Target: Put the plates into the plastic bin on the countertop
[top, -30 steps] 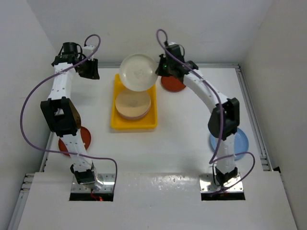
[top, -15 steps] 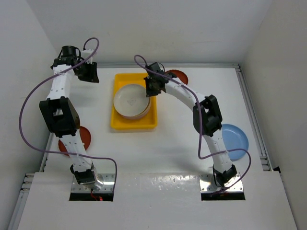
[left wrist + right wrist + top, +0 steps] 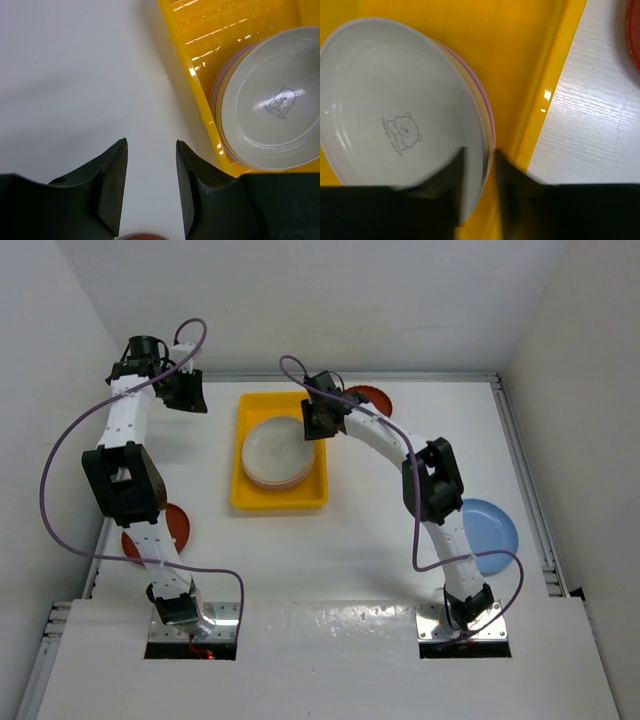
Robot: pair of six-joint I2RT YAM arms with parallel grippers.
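Note:
The yellow plastic bin (image 3: 245, 502) (image 3: 185, 65) (image 3: 555, 75) lies on the white countertop (image 3: 350, 540) and holds a stack of plates. A cream plate (image 3: 278, 448) (image 3: 275, 110) (image 3: 395, 115) with a bear print is on top, with pink and tan rims under it. My right gripper (image 3: 312, 430) (image 3: 479, 152) is at the stack's right edge. Its jaws are a little apart and straddle the cream plate's rim, blurred by motion. My left gripper (image 3: 185, 395) (image 3: 151, 145) hangs open and empty over bare countertop, left of the bin.
Loose plates lie on the countertop: a dark red one (image 3: 370, 397) (image 3: 635, 35) right of the bin's far corner, another dark red one (image 3: 178, 528) under the left arm, and a light blue one (image 3: 492, 530) by the right arm. White walls close in the back and sides.
My right arm carried the cream plate from above the bin's far end down onto the stack. Its jaws have just begun to part. The left arm stayed still.

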